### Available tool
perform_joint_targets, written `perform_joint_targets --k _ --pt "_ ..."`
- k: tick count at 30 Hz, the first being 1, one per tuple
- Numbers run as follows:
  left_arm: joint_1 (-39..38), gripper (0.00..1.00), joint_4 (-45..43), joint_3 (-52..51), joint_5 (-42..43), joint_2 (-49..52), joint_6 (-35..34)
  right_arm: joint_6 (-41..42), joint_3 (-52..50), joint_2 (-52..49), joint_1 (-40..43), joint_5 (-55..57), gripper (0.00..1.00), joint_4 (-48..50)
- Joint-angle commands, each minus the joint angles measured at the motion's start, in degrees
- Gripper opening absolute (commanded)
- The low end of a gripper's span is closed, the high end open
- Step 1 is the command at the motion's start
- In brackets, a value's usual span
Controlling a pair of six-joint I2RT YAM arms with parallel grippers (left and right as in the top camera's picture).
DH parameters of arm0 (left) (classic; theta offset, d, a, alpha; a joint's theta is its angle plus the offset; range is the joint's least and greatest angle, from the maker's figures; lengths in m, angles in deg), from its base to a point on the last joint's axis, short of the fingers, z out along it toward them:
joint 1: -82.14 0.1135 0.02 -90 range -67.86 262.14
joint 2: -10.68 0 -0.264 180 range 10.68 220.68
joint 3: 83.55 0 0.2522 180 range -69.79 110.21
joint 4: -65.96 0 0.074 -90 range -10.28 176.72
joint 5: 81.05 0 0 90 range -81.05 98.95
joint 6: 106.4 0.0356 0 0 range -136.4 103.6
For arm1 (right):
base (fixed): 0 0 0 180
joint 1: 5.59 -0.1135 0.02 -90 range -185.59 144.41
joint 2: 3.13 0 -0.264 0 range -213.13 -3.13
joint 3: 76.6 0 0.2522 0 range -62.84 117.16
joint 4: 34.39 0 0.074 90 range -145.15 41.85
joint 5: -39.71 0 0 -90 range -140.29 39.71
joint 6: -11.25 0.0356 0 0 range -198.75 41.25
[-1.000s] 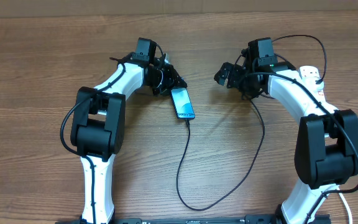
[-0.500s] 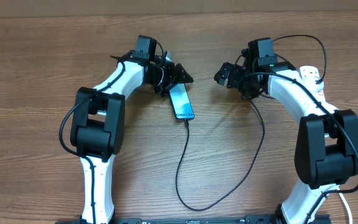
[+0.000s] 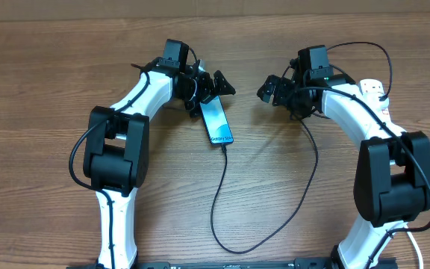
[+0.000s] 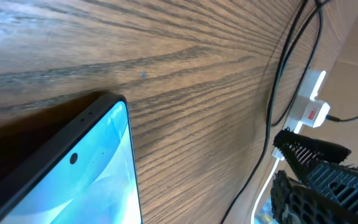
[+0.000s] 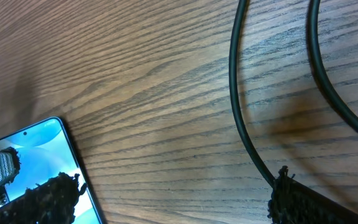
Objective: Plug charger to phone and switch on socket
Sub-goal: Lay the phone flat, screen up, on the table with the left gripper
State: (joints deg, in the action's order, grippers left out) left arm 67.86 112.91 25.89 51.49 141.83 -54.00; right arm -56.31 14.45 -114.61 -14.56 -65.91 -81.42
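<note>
The phone (image 3: 216,122) lies flat on the wooden table with its light blue face up. The charger (image 3: 219,190), a thin black cable, is plugged into its near end and loops toward the right arm. My left gripper (image 3: 212,93) stands open over the phone's far end, holding nothing. The left wrist view has the phone (image 4: 86,177) at lower left and the left gripper (image 4: 181,208) wide apart. My right gripper (image 3: 273,91) is open to the phone's right, and its view (image 5: 185,199) catches the phone's corner (image 5: 39,152). The socket (image 4: 309,112) is white with a red switch.
The socket (image 3: 374,88) sits at the far right, mostly hidden behind the right arm. Two black cables (image 5: 238,93) cross the wood under the right wrist. A white cord (image 4: 265,190) runs beside the charger cable. A cardboard wall lines the table's far edge.
My left gripper has opened from nearly shut and let go of the phone's far end. The phone has shifted slightly left. The right arm has not moved.
</note>
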Motion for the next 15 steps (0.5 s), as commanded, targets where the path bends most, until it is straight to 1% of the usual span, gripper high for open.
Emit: perform_joint_targets --k 1,7,15 --pt "0.02 1.00 1.55 -1.73 -8.48 2.34 -2.10 -0.20 1.53 2.03 0.37 0.57 1.00 -0.07" --pt "0.02 1.00 1.77 -1.73 -9.92 2.34 -4.87 -0.20 1.53 2.03 0.37 0.57 1.00 -0.07" --pt "0.02 1.00 3.02 -1.73 -11.13 2.34 -5.31 -0.20 1.53 2.03 0.37 0.59 1.00 -0.04"
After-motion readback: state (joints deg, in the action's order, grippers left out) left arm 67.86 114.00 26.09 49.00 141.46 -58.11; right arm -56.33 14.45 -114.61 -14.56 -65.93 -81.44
